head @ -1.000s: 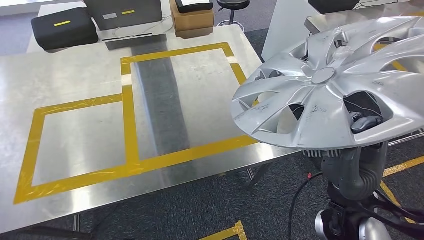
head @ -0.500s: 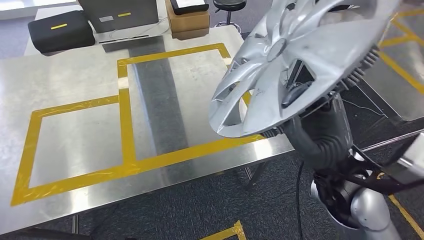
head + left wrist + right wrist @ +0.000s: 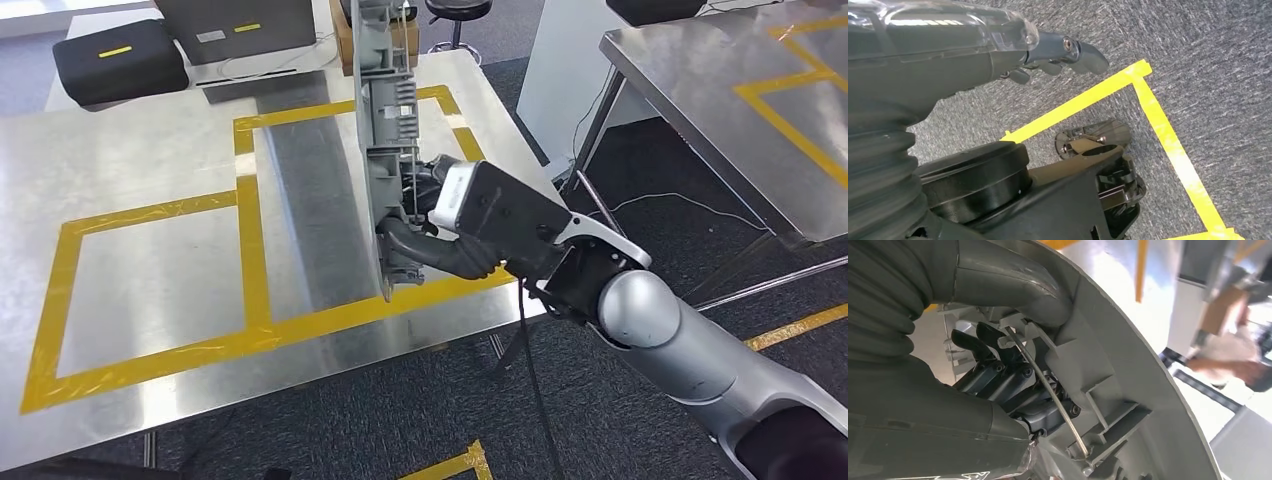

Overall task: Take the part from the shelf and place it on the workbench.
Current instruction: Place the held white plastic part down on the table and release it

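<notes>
Since a moment ago the right hand (image 3: 455, 240), clamped on the wheel cover (image 3: 385, 150), has swung it edge-on over the surface (image 3: 150, 130) toward 9 o'clock, nearly ready for placing.

Right hand (image 3: 440, 240) swung hubcap (image 3: 385, 130) edge-on over workbench (image 3: 150, 270)
</notes>
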You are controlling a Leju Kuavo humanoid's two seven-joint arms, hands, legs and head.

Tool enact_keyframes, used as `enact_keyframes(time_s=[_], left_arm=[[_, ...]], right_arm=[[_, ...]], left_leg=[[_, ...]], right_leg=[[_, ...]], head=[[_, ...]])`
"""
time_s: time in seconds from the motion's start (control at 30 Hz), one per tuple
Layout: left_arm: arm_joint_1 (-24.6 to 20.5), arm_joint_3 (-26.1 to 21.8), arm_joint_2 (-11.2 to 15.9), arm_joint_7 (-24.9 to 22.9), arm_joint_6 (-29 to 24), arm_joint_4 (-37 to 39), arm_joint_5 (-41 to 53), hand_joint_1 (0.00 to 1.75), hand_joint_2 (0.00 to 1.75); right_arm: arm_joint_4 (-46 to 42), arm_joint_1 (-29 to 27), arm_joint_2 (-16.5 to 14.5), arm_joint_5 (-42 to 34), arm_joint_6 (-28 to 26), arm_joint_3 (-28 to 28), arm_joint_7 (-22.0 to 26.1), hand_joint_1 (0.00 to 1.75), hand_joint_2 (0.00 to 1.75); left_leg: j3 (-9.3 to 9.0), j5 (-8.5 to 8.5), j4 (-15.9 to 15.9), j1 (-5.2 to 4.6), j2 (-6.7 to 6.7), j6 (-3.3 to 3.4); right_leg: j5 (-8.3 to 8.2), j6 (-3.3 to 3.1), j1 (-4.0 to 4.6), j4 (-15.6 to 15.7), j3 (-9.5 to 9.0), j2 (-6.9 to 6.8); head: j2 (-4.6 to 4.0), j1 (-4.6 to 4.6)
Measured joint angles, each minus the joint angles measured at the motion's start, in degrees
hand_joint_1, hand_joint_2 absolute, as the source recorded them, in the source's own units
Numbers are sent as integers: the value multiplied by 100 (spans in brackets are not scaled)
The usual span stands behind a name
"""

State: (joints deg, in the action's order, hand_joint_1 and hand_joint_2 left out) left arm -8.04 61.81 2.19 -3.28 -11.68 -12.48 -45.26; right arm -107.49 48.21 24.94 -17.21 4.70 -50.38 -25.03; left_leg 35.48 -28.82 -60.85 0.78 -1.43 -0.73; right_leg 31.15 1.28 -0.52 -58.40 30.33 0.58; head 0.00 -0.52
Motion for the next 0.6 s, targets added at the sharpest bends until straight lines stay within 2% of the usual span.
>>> enact_keyframes(time_s=[0.27,0.6], left_arm=[[-62,17,-5,-51,16,0,46,0,175],[-68,45,-15,-73,18,0,55,0,175]], right_arm=[[837,379,-29,-46,32,-825,-90,175,175],[1347,479,-33,-93,15,-1299,-97,175,175]], left_leg=[[1,0,0,1,56,0],[8,4,0,2,107,0]], right_leg=[[0,0,-1,4,0,-20],[2,2,-1,5,-2,-42]], head=[[0,2],[0,-2]])
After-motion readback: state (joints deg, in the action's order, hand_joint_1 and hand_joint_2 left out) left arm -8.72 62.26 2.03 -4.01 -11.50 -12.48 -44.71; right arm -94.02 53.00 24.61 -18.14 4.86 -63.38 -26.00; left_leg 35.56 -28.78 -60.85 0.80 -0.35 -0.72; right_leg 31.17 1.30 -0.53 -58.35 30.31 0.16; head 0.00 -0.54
